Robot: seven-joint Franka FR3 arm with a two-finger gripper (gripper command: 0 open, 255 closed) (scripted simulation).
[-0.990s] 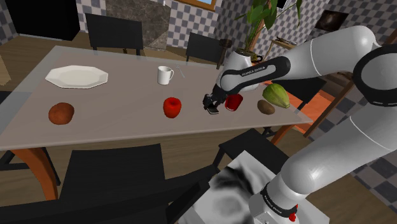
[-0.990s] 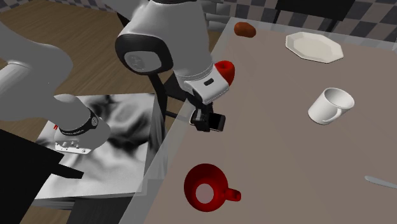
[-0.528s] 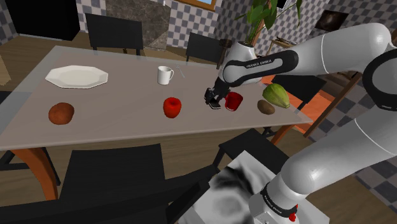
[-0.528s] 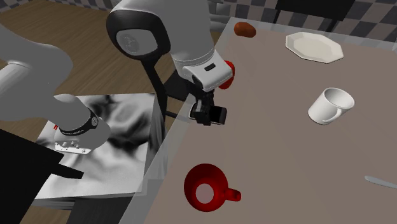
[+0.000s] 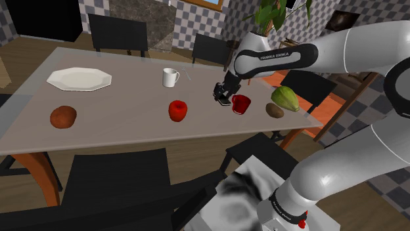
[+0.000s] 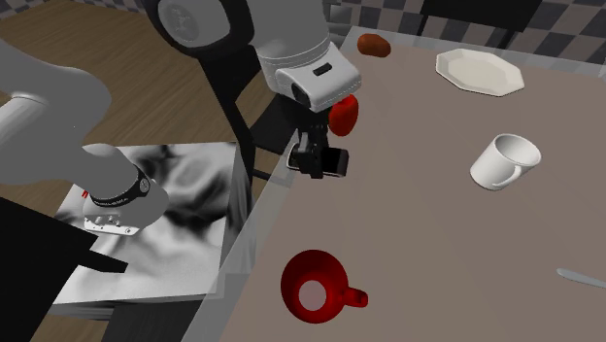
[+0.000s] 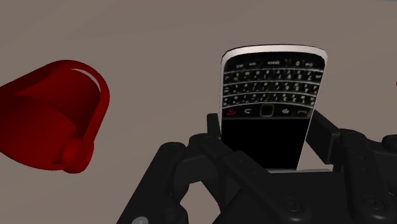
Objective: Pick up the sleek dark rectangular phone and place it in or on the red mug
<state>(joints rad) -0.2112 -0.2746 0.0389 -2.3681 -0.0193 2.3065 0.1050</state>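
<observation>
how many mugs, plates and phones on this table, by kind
mugs: 2, the red mug and the white mug
plates: 1, the white plate
phones: 1, the dark phone
total: 4

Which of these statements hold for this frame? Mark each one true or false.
1. The fingers clasp the phone. True.
2. The phone lies inside the red mug. False: the fingers hold it outside the mug.
3. The white mug sits on the plate. False: it stands apart from the plate.
4. The phone's keypad faces the wrist camera. True.
</observation>
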